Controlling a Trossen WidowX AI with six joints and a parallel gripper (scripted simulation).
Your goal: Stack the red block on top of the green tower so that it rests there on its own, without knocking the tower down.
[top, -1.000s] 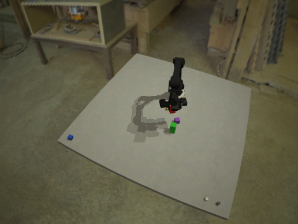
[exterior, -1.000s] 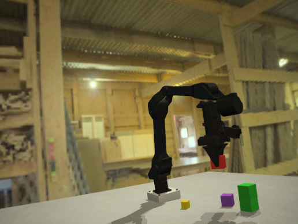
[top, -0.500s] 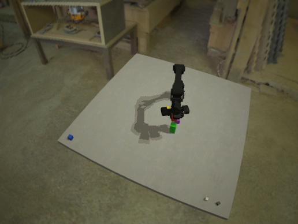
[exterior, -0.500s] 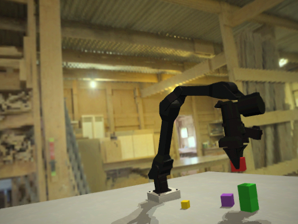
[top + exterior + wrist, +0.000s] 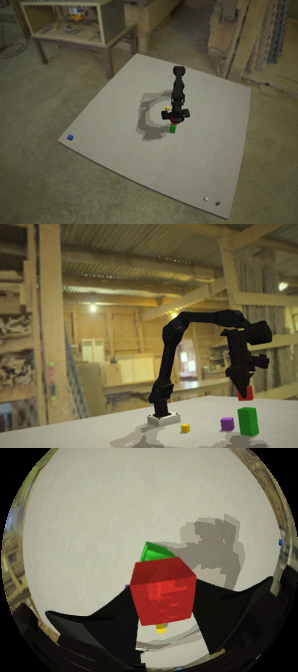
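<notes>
Hanging just above the green tower (image 5: pixel 248 421) with a bit of air between them, the red block (image 5: pixel 245 393) sits clamped in the gripper (image 5: pixel 243 389) jaws, probably held high so it won't bump the tower while lining up.

One green tower (image 5: pixel 248 421) and six small blocks: red (image 5: pixel 245 393), yellow (image 5: pixel 185 428), purple (image 5: pixel 227 424), blue (image 5: pixel 70 137), white (image 5: pixel 206 198), dark (image 5: pixel 218 203).
</notes>
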